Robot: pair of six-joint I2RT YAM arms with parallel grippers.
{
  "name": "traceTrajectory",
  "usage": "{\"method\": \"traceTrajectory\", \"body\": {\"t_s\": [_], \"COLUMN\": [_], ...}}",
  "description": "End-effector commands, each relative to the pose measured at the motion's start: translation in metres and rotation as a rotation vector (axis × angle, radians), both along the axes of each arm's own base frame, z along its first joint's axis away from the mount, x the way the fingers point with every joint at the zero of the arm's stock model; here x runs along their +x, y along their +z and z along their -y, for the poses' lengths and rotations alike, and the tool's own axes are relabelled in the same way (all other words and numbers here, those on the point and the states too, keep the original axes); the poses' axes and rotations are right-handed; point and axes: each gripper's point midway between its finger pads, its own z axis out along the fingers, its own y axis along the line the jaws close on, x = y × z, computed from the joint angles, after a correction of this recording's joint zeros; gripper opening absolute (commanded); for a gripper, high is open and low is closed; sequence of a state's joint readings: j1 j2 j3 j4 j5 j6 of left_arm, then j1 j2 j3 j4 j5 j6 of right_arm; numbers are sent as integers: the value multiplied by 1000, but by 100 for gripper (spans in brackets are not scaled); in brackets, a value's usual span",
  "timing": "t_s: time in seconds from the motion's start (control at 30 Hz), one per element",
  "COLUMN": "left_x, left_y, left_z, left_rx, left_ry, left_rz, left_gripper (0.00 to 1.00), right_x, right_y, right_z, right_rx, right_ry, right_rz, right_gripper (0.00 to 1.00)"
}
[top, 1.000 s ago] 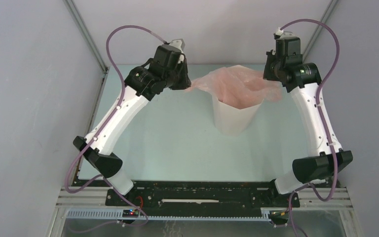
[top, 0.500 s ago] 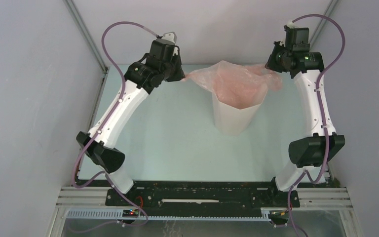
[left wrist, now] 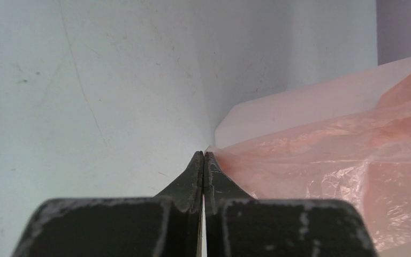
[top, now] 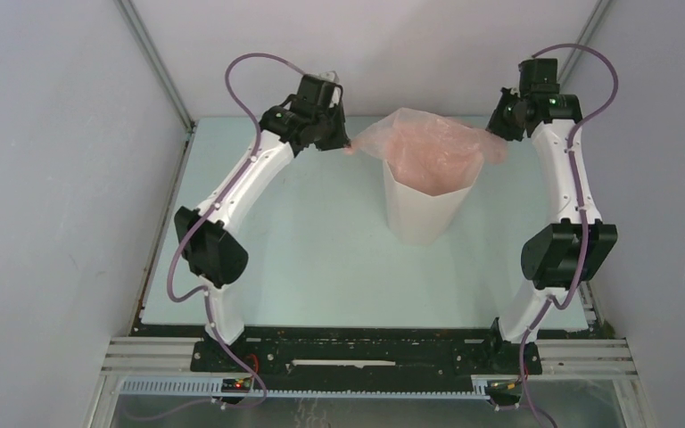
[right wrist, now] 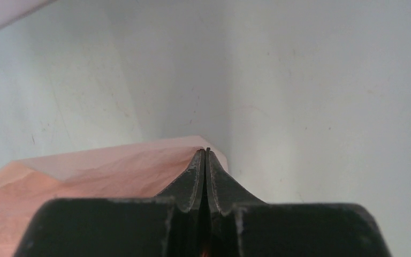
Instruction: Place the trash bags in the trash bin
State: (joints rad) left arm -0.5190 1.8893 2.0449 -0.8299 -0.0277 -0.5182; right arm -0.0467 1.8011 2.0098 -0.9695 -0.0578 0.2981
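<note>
While I watch the top feed, the trash bag (top: 433, 152) reads as a thin, translucent pale-pink film, wrinkled and glossy in patches, spread wide across the mouth of the trash bin (top: 419, 214) with its middle sagging down inside the rim. Its two ends are pulled out past the rim, one as a narrow point toward 9 o'clock and the other as a broader flap toward 2 o'clock. The trash bin is a tall white faceted tub, upright on the pale surface (top: 303, 241), a little to the 2 o'clock side of the surface's middle. My left end effector (top: 346, 147) sits just beside the rim at 9 o'clock, well above the surface, jaws pressed tight together with the film's pointed corner pinched at their very tip; on the left wrist feed the pink sheet fans away to 3 o'clock from that pinch. My right end effector (top: 492, 134) is clenched the same way at 2 o'clock of the rim, no gap between its fingers, and on the right wrist feed the film spreads from its tip toward 8 o'clock.
</note>
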Motion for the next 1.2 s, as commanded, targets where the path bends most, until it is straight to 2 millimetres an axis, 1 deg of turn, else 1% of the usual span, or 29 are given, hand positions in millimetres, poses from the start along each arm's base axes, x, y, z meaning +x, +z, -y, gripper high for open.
{"method": "traceTrajectory", "body": {"t_s": [0.0,0.1,0.2,0.3,0.33,0.4,0.43,0.5,0.6,0.67,0.8,0.87,0.9,0.97,1.0,1.03,1.07,1.13,1.17], "left_x": [-6,-21,-40,-67,-75,-83,-85,-86,-86,-87,-91,-94,-95,-97,-98,-98,-99,-101,-101], "left_y": [-8,-19,-24,-26,-26,-26,-22,-11,2,4,2,2,2,-1,-2,-4,-5,-7,-7], "left_z": [15,18,27,41,42,37,32,24,23,24,18,14,12,10,10,10,11,14,15], "left_rx": [-53,-76,-154,-259,-276,-269,-261,-256,-261,-256,-224,-212,-207,-201,-201,-201,-204,-221,-232], "left_ry": [-61,-91,-138,-216,-233,-230,-222,-210,-224,-245,-247,-241,-237,-234,-237,-238,-240,-246,-248], "left_rz": [-63,-112,-139,-212,-227,-229,-217,-186,-173,-181,-182,-173,-170,-171,-174,-179,-185,-198,-201], "left_gripper": [0,0,0,0,0,2,4,12,23,31,42,45,46,46,46,45,43,40,39], "right_x": [-15,-29,-39,-48,-52,-55,-57,-61,-68,-71,-71,-69,-67,-62,-60,-57,-54,-47,-47], "right_y": [-24,-38,-47,-45,-41,-24,-13,12,44,64,101,117,125,144,150,156,160,168,169], "right_z": [-7,-16,-16,-16,-14,-10,-7,0,9,5,-8,-21,-34,-73,-97,-114,-129,-159,-173], "right_rx": [52,94,107,133,136,141,140,120,106,120,130,131,141,167,163,138,113,115,126], "right_ry": [15,36,42,56,55,48,45,27,-12,-9,28,84,145,327,413,479,546,659,720], "right_rz": [-76,-101,-119,-129,-130,-102,-82,-40,23,72,156,204,237,329,363,407,453,531,552], "right_gripper": [7,10,11,15,19,30,34,44,54,60,69,73,74,75,74,74,74,74,74]}}
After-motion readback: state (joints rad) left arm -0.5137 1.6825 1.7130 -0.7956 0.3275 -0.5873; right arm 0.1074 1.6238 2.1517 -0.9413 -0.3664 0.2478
